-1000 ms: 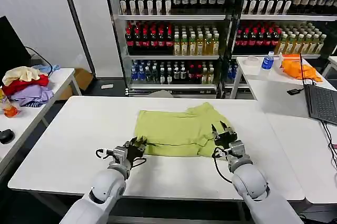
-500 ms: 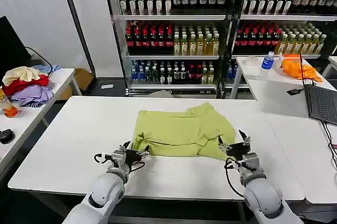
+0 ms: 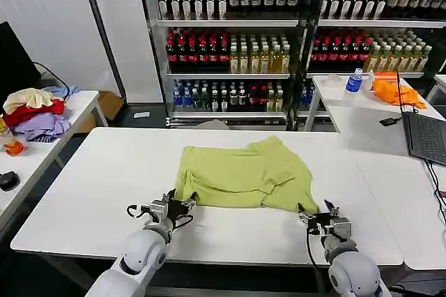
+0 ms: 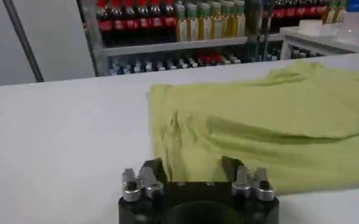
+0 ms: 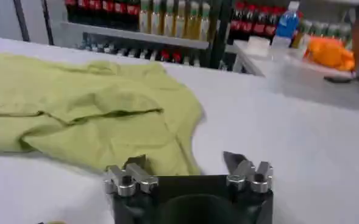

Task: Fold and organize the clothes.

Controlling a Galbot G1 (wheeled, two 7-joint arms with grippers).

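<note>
The lime yellow-green short-sleeved T-shirt of soft fabric (image 3: 242, 178) is lying partly folded in the middle of the white rectangular table (image 3: 90, 192), rumpled, with one sleeve flopping out at its far right corner. The left claw (image 3: 178, 205) is hovering low at the shirt's near left corner, its jaws spread wide and holding nothing; from its own wrist camera the hem (image 4: 228, 176) is sitting just beyond the fingertips. The right claw (image 3: 320, 213) is waiting just off the near right corner, also spread wide and empty, with the cloth's edge (image 5: 167, 152) just ahead of one finger.

The shirt is looking light and limp, so it should be draping and sliding easily rather than holding any shape; a pinch taken through a single layer would likely be dragging the fold apart. The near corners, where the layers are stacked, seem the better places to be gripping.
</note>
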